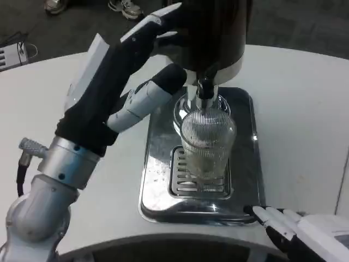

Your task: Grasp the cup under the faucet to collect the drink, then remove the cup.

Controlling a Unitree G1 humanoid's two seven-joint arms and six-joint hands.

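Cup [207, 142] stands under the faucet [204, 90] on the drip tray [158, 164], not grasped. Left hand [122, 71] reaches open-fingered beside it; right hand [305, 229] hovers released at the near bench edge. Removal remains.

This looks like a lab or demonstration room rather than a kitchen. A drink dispenser [212, 33] on a steel drip tray [158, 164] stands on a bare white worktop [305, 120], over dark carpet [294, 22]. Onlookers' sneakers [125, 7] and a power strip [12, 54] sit on that floor.
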